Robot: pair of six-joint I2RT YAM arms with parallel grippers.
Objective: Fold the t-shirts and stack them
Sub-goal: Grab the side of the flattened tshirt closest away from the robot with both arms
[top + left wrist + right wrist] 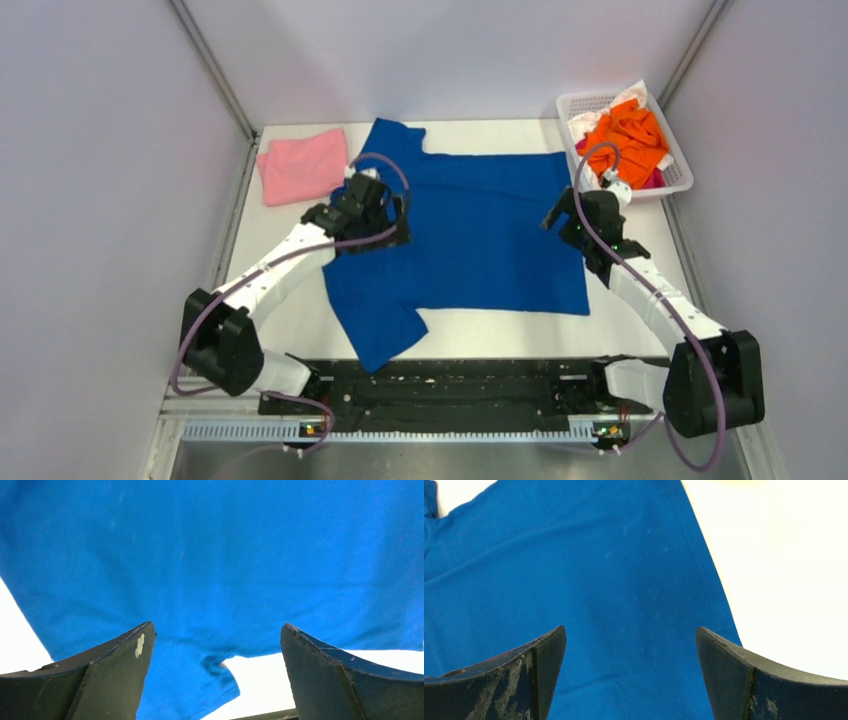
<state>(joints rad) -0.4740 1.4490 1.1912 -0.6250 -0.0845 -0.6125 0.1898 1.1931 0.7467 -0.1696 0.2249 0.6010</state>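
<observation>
**A:** Shirts first: where are they?

**B:** The blue shirt (480, 230) lies spread flat in the middle of the table (500, 330), plain side up. Its sleeves are at the left end, one pointing far and one near, and its hem is on the right. The pink shirt (302, 165) sits folded at the far left corner, near the far sleeve. The orange shirts (628, 135) are heaped in the basket (575, 105) at the far right, apart from the blue one.

**A:** And the left gripper (395, 218)?

**B:** It is over the blue shirt's left end, between the two sleeves. Its jaws are spread wide with nothing between them. The wrist view shows blue cloth filling most of the frame, with a cloth edge and white table low in the gap. The fingers (120, 665) do not touch the cloth.

**A:** The right gripper (560, 218)?

**B:** It is over the hem side, at the shirt's right edge. Its jaws are also spread and grip nothing. In its wrist view the hem runs down toward one finger (744, 680), with bare table beyond it.
</observation>
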